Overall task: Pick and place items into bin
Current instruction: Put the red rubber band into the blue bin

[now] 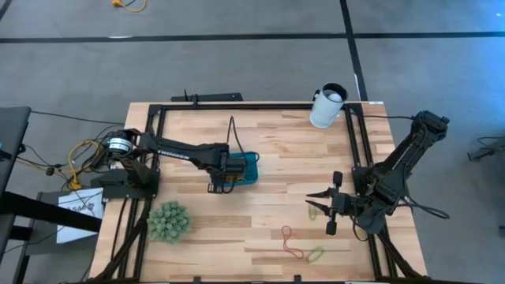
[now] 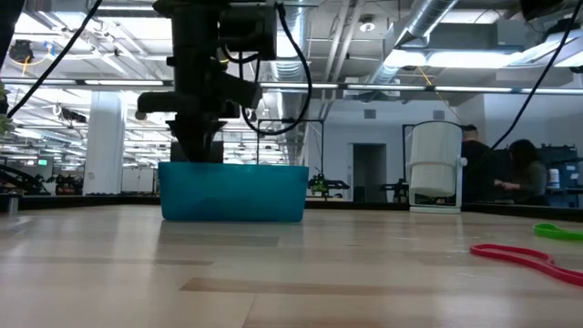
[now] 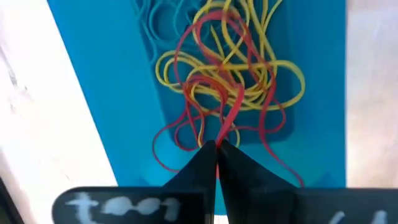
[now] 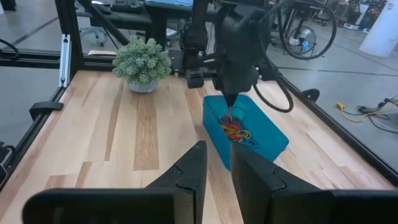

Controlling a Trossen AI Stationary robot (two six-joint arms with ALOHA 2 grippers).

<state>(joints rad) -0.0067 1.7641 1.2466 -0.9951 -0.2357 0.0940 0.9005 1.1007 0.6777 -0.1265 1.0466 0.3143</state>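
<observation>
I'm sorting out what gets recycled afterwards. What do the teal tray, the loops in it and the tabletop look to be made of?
The shallow teal-blue rectangular tray looks like moulded plastic: smooth, evenly coloured, faintly glossy. The thin red and yellow loops heaped in it seem to be rubber bands: limp, twisted, curling freely. The pale tabletop appears to be wood, probably sealed butcher-block, given its plank strips and grain.

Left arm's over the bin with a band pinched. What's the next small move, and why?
Probably open the left gripper and let go. It is shut on a red band that already hangs down into the teal bin, over the pile of yellow and red bands. Releasing there should drop it inside. The right gripper waits open near the loose bands.
</observation>
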